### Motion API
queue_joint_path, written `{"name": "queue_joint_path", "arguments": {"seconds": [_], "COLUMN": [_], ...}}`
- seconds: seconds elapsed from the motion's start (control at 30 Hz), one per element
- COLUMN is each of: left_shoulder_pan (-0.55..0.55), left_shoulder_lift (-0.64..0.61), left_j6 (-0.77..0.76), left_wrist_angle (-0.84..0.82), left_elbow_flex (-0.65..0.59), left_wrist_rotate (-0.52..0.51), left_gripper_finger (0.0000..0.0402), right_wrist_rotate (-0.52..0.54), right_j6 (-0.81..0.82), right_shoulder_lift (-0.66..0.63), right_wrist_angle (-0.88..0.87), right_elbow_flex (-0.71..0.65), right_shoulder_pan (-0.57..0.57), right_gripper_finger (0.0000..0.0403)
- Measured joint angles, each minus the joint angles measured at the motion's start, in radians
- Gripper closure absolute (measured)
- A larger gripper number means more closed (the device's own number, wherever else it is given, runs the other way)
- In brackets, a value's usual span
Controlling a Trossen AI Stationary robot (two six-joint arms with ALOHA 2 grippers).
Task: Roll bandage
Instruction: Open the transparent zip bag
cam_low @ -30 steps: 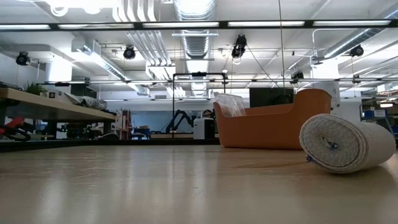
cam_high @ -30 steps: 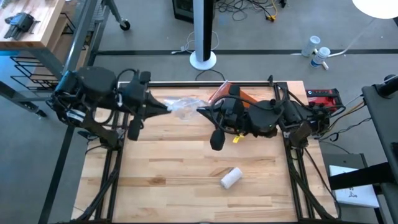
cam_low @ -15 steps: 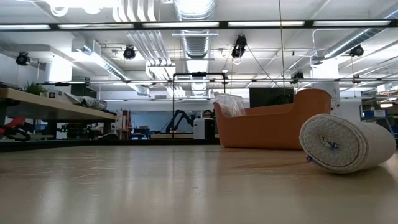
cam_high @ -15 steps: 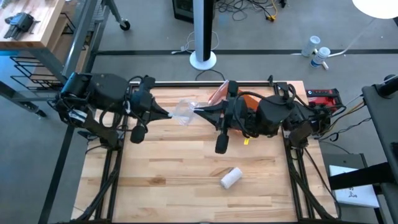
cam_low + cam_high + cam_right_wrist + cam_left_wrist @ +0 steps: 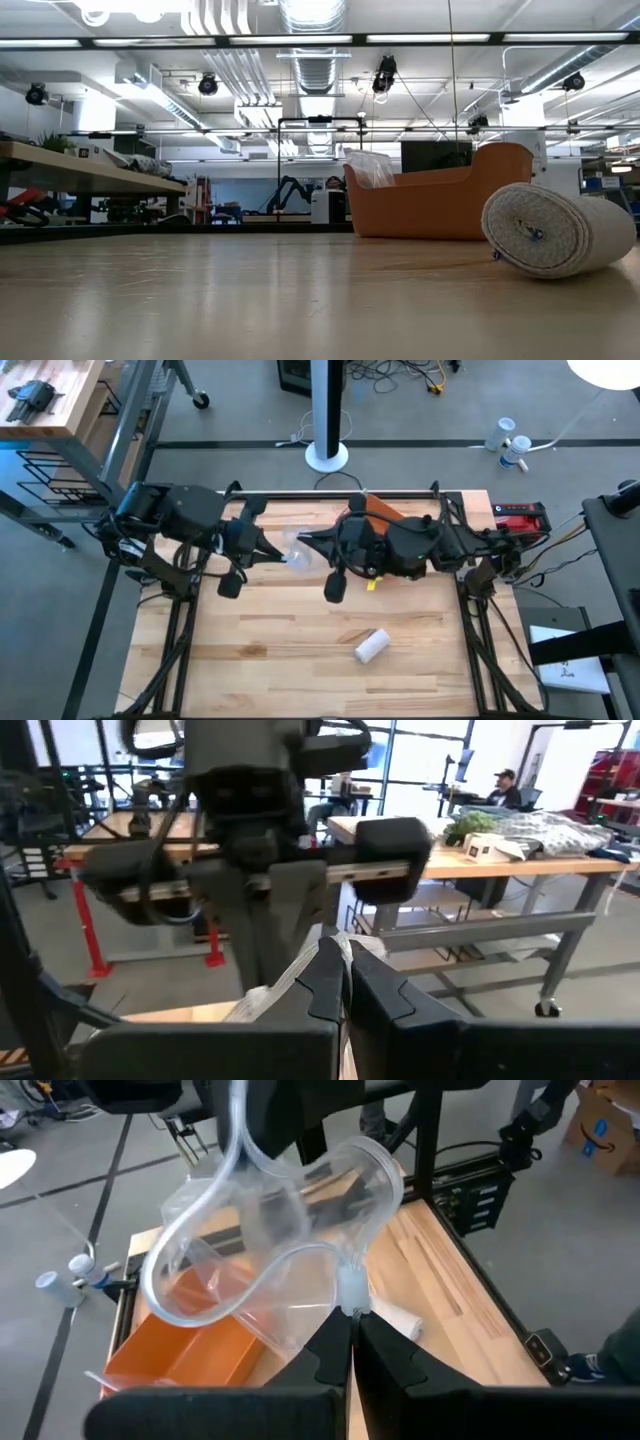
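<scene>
High view, wooden table, rolled bandage, both jaws clenched on clear bag

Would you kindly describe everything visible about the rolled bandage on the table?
The rolled bandage is a short white cylinder of woven, crepe-like fabric, wound tight so its end face shows a spiral of layers. It lies on its side on the wooden table, toward the front edge, at a slant. Nothing touches it; both pincers are farther back.

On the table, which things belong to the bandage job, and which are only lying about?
Job:
- bandage roll
- clear bag, held between left pincer and right pincer

Lying about:
- orange bin
- red device beside the table
</scene>
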Motion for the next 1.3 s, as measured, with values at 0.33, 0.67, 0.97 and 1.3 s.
{"name": "queue_joint_path", "arguments": {"seconds": [0.33,0.67,0.97,1.3], "left_shoulder_pan": [0.000,0.000,0.000,0.000], "left_shoulder_lift": [-0.049,-0.082,-0.085,-0.085], "left_j6": [-0.034,-0.065,-0.088,-0.100], "left_wrist_angle": [-0.019,-0.065,-0.090,-0.087], "left_elbow_flex": [0.001,0.003,0.003,0.001], "left_wrist_rotate": [-0.006,-0.007,-0.007,-0.006], "left_gripper_finger": [0.0402,0.0401,0.0402,0.0401], "right_wrist_rotate": [-0.051,-0.057,-0.131,-0.103], "right_j6": [0.026,0.078,0.074,0.130], "right_shoulder_lift": [-0.009,-0.059,-0.120,-0.133], "right_wrist_angle": [-0.057,-0.168,-0.227,-0.196], "right_elbow_flex": [0.014,0.036,0.036,0.036], "right_shoulder_pan": [0.002,0.003,0.008,0.007], "right_gripper_finger": [0.0394,0.0347,0.0296,0.0297]}}
